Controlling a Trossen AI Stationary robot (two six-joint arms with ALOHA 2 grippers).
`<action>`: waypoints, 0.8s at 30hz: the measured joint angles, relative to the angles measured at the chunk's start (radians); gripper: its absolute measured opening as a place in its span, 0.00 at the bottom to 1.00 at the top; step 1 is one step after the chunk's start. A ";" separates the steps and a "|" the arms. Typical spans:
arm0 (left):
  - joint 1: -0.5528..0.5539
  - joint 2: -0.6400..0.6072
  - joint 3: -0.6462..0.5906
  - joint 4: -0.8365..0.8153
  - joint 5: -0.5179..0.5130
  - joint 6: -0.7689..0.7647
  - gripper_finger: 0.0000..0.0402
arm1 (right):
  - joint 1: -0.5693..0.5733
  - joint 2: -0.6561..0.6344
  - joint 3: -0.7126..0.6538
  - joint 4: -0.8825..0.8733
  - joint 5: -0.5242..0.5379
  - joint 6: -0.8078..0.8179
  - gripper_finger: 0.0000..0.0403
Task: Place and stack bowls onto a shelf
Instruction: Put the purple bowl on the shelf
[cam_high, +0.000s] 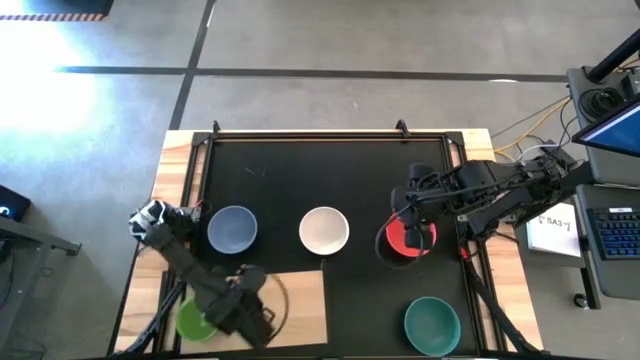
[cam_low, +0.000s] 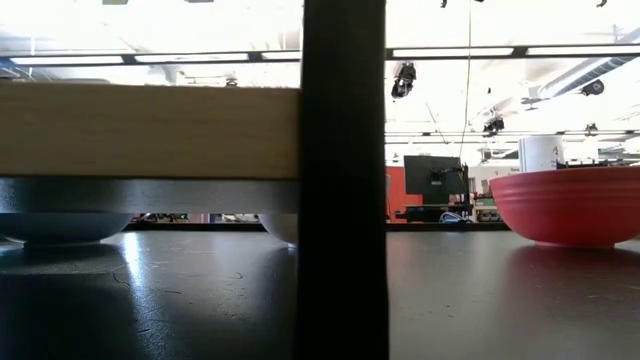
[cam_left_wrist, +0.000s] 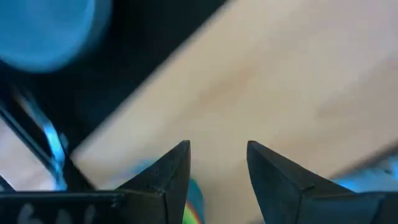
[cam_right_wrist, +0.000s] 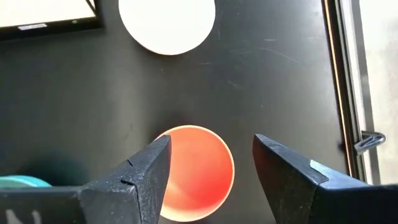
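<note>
- The left pincer (cam_left_wrist: 217, 168) hangs over the shelf (cam_high: 300, 300), a light-wood board at the near left of the black mat (cam_high: 330, 180). Its fingers stand apart with nothing between them.
- The left arm covers much of the shelf in the high view, so only a green bowl (cam_high: 194, 322) shows at the shelf's left end, partly under the arm.
- In the left wrist view some blue and green colour shows just below the fingers, but it is blurred and I cannot tell what it is.
- The right pincer (cam_right_wrist: 211, 168) hovers above the red bowl (cam_right_wrist: 198, 174), fingers wide apart and empty; its dark fingers hide part of the rim.
- On the mat the slate-blue bowl (cam_high: 232, 229), the white bowl (cam_high: 324, 230) and the red bowl stand in one row, well apart from each other.
- The teal bowl (cam_high: 432, 325) stands on the near right of the mat, whole in the high view, just inside the picture's edge.
- In the low view a dark post (cam_low: 344, 180) hides the middle, and the shelf's edge fills the upper left.
- The table (cam_high: 175, 160) shows as narrow wooden edges around the mat.
</note>
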 joint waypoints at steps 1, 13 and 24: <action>0.022 -0.001 -0.016 -0.002 -0.021 0.040 0.35 | -0.003 0.000 0.000 0.000 0.000 0.003 0.53; 0.220 -0.191 -0.421 0.058 -0.120 0.200 0.32 | -0.005 -0.029 -0.051 0.000 -0.009 0.015 0.53; 0.321 -0.399 -0.784 0.360 -0.121 0.211 0.32 | -0.009 -0.032 -0.060 0.000 -0.009 0.011 0.53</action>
